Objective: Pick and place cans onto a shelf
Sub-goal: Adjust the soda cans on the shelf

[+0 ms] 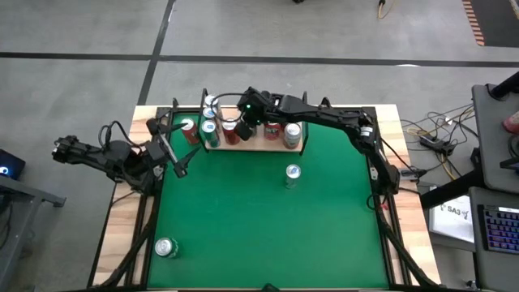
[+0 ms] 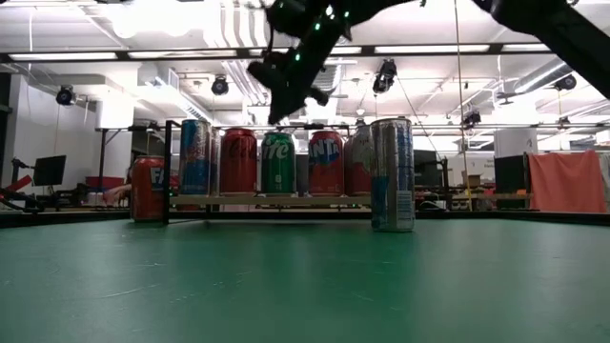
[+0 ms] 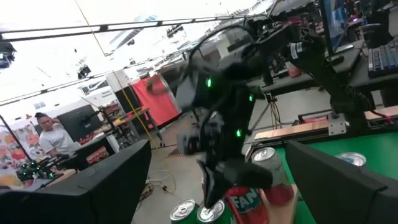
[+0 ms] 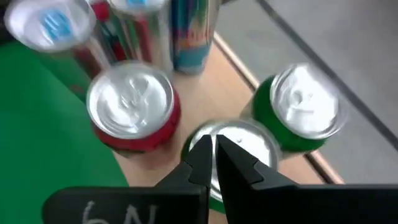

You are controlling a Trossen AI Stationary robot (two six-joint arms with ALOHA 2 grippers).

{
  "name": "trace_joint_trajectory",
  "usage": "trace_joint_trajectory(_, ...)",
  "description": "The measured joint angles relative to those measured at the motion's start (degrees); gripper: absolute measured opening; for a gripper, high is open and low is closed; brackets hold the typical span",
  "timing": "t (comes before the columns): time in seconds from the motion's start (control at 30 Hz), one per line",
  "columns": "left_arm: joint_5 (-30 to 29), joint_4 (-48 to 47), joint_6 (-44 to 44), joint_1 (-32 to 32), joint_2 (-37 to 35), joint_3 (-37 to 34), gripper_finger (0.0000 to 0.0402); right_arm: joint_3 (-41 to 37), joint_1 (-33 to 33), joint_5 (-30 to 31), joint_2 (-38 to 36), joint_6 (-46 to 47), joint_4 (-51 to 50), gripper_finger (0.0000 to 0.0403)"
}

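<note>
The shelf, a light-wood board with black wire uprights, stands at the table's far edge. Several cans stand on it, red, green and blue-silver. My right gripper is shut and empty, slanting down just over the silver top of a green can on the shelf's left part; in the low view it hangs a little above the can tops. My left gripper stands open and empty at the table's left edge, pointing toward the shelf.
A silver-blue can stands on the green table in front of the shelf's right part. A red can stands on the table beside the shelf's left end. A green can sits near the front left corner. The table's middle and right are bare green.
</note>
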Motion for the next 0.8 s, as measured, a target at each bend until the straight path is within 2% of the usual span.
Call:
trace_joint_trajectory(0.47, -0.57, 0.06, 1.16, 0.00, -0.11, -0.05, 0.0356, 0.24, 0.06, 0.13, 0.55, 3.28, -7.97, 0.0013)
trace_joint_trajectory(0.8, -0.61, 0.10, 0.57, 0.00, -0.04, -0.07, 0.0356, 0.07, -0.01, 0.00, -0.76, 3.93, -5.55, 0.0013)
